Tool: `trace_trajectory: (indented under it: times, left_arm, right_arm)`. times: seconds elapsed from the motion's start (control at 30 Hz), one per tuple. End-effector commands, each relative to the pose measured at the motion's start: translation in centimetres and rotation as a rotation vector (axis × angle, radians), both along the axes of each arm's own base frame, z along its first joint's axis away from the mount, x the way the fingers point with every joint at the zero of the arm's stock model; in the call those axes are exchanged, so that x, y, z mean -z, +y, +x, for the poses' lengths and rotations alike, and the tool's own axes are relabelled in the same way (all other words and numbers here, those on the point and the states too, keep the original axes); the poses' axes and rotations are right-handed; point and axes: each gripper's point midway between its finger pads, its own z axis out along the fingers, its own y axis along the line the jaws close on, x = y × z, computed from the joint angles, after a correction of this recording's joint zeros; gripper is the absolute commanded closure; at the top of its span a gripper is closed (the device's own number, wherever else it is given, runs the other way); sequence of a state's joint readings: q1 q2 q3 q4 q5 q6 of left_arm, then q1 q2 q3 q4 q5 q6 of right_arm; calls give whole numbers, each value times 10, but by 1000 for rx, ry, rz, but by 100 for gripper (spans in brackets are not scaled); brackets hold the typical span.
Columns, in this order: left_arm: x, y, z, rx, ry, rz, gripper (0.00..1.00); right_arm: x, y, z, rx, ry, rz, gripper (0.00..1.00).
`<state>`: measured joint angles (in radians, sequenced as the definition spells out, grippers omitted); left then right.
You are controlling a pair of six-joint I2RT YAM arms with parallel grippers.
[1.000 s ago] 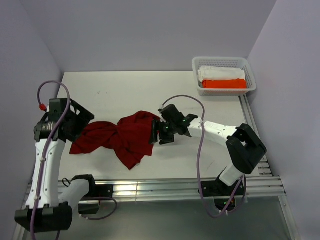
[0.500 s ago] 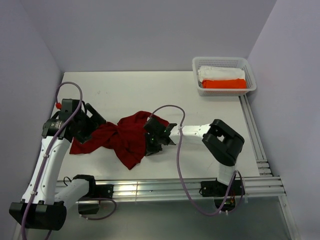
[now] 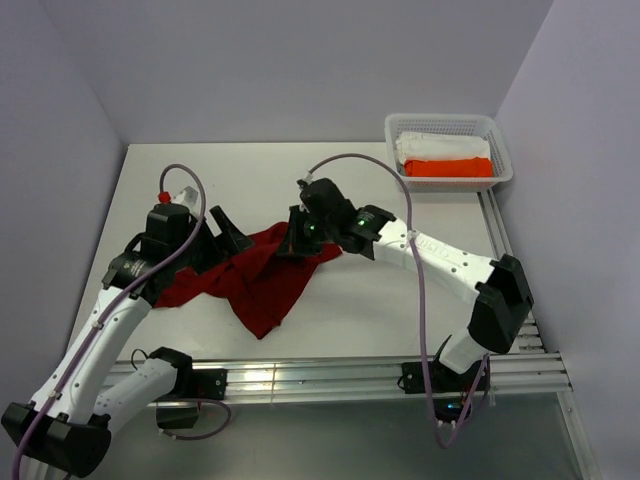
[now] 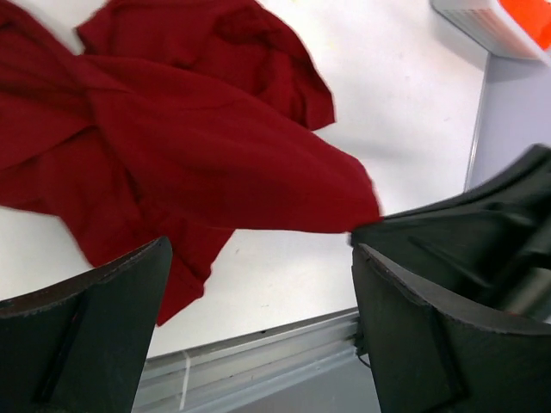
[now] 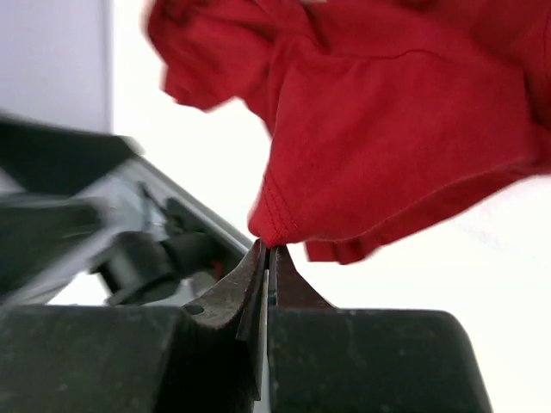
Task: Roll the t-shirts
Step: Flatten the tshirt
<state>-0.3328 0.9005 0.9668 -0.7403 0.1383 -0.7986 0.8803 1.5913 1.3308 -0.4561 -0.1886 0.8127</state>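
Note:
A dark red t-shirt (image 3: 255,285) lies crumpled on the white table, left of the middle. My right gripper (image 3: 295,238) is shut on a hem corner of it at its far right edge. In the right wrist view the hem of the dark red t-shirt (image 5: 387,120) is pinched at the tips of the right gripper (image 5: 269,249) and hangs lifted off the table. My left gripper (image 3: 224,238) hovers over the shirt's left part, open with nothing between its fingers. Its wrist view has the left gripper (image 4: 260,249) well above the dark red t-shirt (image 4: 172,146).
A white mesh basket (image 3: 440,119) stands at the back right corner, holding a folded white t-shirt (image 3: 440,145) and an orange t-shirt (image 3: 450,168). A metal rail (image 3: 330,375) runs along the table's near edge. Purple-grey walls close in the left, back and right.
My right gripper has shut on the shirt's hem and pulled it toward the back of the table. My left arm has swung right, over the shirt's left part.

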Motion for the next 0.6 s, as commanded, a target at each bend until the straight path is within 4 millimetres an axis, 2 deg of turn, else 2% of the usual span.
trace_trajectory:
  times: [0.0, 0.13, 0.17, 0.23, 0.27, 0.3, 0.33, 0.57]
  left_arm:
    - [-12, -23, 15, 60, -80, -73, 9]
    - [-18, -42, 19, 110, -98, -96, 11]
    - [-30, -47, 20, 139, -168, -101, 12]
    - [-38, -54, 16, 175, -246, -80, 12]
    - [-49, -53, 15, 193, -321, -63, 12]
    - [-51, -51, 15, 186, -352, -43, 12]
    - [-49, -50, 12, 208, -382, -17, 12]
    - [-45, -43, 15, 215, -473, 71, 16]
  right_arm:
    - [-24, -9, -3, -28, -16, 22, 100]
    - [-34, -7, 1, -37, -12, 55, 100]
    - [-38, -8, 3, -41, -4, 66, 100]
    - [-47, -7, 7, -49, -13, 82, 100]
    - [-47, -9, 8, -47, -4, 75, 100]
    - [-50, -9, 8, -53, -9, 78, 100]
    - [-57, -7, 9, -59, -15, 90, 100]
    - [-58, -10, 13, -73, 10, 94, 100]
